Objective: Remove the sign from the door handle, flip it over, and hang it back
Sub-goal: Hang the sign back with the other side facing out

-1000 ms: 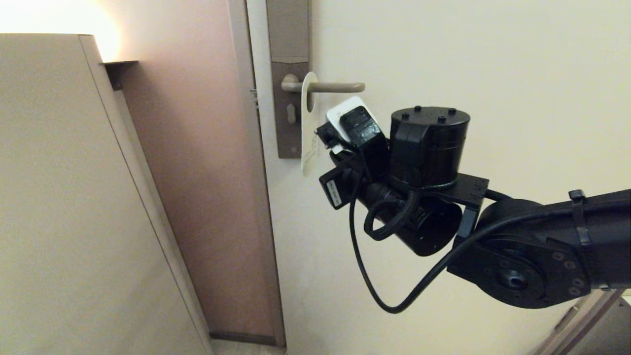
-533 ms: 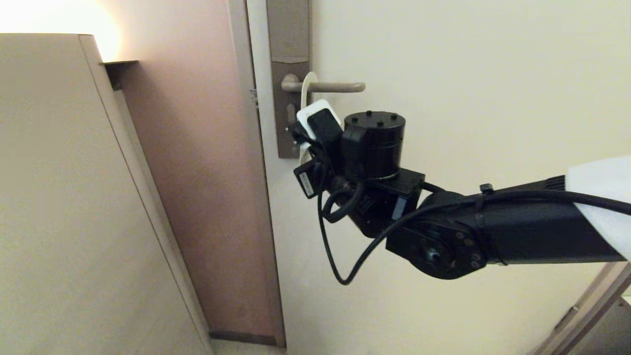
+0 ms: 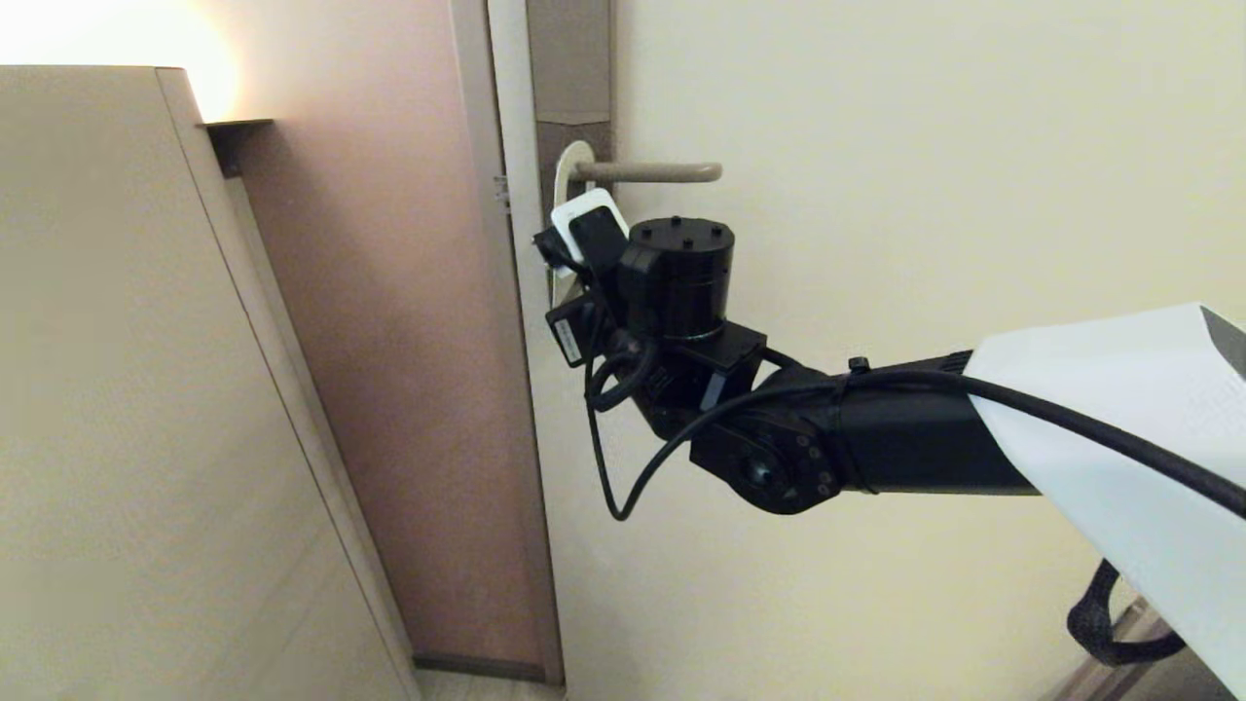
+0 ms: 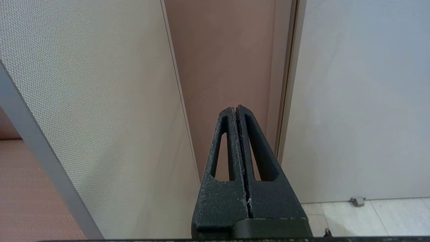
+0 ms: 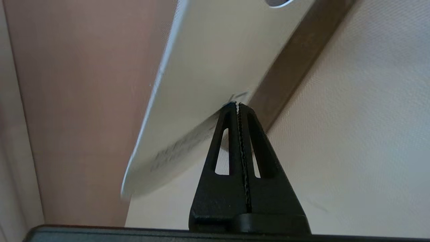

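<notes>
The sign (image 3: 562, 162) hangs by its hole on the door handle (image 3: 647, 172), close to the lock plate (image 3: 569, 58). Only its pale cream face with dark lettering shows; no blue face is in view. My right gripper (image 3: 553, 255) is just below the handle, mostly hidden behind its own wrist. In the right wrist view the jaws stand together and my right gripper (image 5: 237, 106) pinches the lower edge of the sign (image 5: 208, 67), with the lock plate (image 5: 295, 64) behind. My left gripper (image 4: 235, 108) is shut and empty, low, facing the door frame.
A tall beige cabinet side (image 3: 146, 341) stands at the left. A brown wall strip (image 3: 389, 341) lies between it and the cream door (image 3: 925, 195). A white sheet (image 3: 1119, 438) covers my right forearm. A door stop (image 4: 356, 201) sits on the floor.
My right arm has moved left along the handle with the sign, from mid-lever to beside the lock plate. The sign's loop now sits at the handle's root.
</notes>
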`<state>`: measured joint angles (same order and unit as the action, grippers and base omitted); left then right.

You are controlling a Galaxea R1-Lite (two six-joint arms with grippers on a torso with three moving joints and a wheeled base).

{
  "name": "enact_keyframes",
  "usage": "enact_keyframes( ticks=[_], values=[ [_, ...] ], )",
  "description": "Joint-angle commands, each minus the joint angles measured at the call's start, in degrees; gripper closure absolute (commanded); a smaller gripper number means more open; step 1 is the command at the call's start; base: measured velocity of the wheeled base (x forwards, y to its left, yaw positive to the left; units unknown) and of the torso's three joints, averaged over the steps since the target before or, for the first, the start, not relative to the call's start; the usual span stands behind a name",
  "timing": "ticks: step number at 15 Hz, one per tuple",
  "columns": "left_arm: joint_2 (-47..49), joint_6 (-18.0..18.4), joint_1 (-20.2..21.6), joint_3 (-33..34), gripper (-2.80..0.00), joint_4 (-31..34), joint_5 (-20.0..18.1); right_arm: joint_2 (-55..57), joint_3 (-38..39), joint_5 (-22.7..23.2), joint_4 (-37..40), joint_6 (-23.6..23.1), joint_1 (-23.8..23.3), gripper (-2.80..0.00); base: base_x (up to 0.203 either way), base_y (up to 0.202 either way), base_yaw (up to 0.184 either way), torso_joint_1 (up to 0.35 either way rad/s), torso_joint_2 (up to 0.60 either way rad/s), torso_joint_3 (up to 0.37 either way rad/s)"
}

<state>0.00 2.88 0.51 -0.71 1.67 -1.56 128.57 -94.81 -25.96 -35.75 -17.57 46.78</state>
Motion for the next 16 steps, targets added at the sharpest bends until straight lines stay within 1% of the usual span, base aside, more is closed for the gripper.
enact_keyframes(
  ticks=[1, 6, 9, 16],
  values=[
    [0.1, 0.0, 0.0, 0.0, 0.0, 0.0, 0.0, 1.3, -1.1, -0.1, -0.4, -0.1, 0.1, 0.0, 0.0, 0.0, 0.0, 0.0, 0.0, 0.0],
    [0.1, 0.0, 0.0, 0.0, 0.0, 0.0, 0.0, -0.2, 0.2, -0.9, -1.0, -0.4, 0.1, 0.0, 0.0, 0.0, 0.0, 0.0, 0.0, 0.0],
    [0.1, 0.0, 0.0, 0.0, 0.0, 0.0, 0.0, -2.5, 3.8, -0.8, -0.8, -0.3, 0.3, 0.0, 0.0, 0.0, 0.0, 0.0, 0.0, 0.0],
    [0.1, 0.0, 0.0, 0.0, 0.0, 0.0, 0.0, -5.4, 4.1, -0.6, 1.8, -0.2, 0.9, 0.0, 0.0, 0.0, 0.0, 0.0, 0.0, 0.0]
  ],
)
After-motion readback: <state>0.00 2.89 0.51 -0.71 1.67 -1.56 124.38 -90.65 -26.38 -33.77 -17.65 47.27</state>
